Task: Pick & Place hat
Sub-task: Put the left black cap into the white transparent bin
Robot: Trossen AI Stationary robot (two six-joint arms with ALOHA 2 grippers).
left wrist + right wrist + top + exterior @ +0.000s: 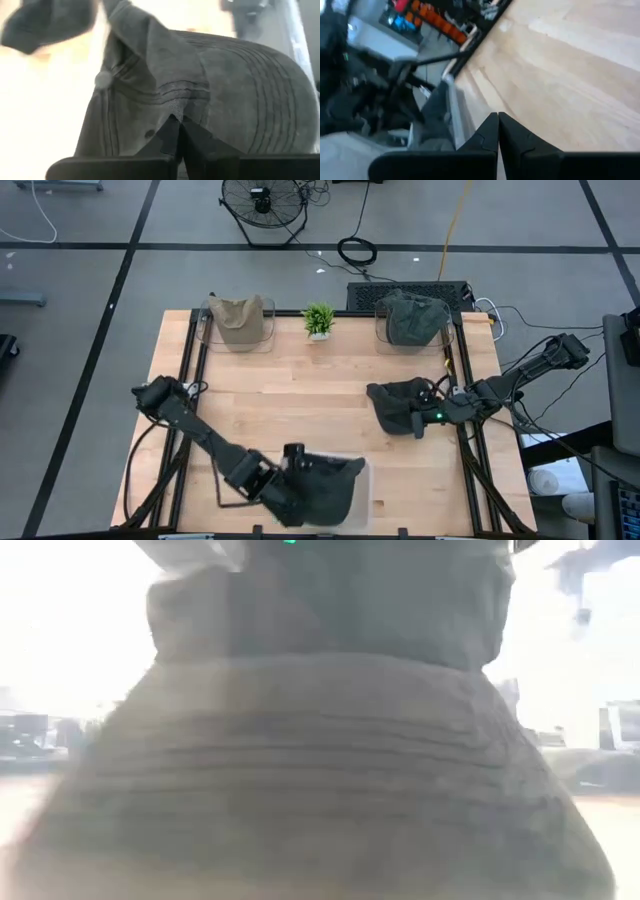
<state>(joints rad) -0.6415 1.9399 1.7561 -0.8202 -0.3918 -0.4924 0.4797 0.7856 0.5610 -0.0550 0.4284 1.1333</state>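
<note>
A dark grey hat is at the table's near edge over a clear tray; it fills the low view. My left gripper is shut on it. A second dark hat lies crumpled on the wood right of centre, also seen as a dark hat beyond the held one. My right gripper is shut beside that hat's near right side, with only bare table ahead of its fingers. My left gripper pinches a fold of the hat's crown cloth beside a stitched seam, below the top button, between its two fingertips. The fingers come from the table's left. The hat spreads out beyond them; whether its brim rests on the tray cannot be told.
At the far edge stand two clear bins, one with a beige hat, one with a dark green hat, and a small green plant between them. Bare wood lies across the table's middle. Cables run off the right edge.
</note>
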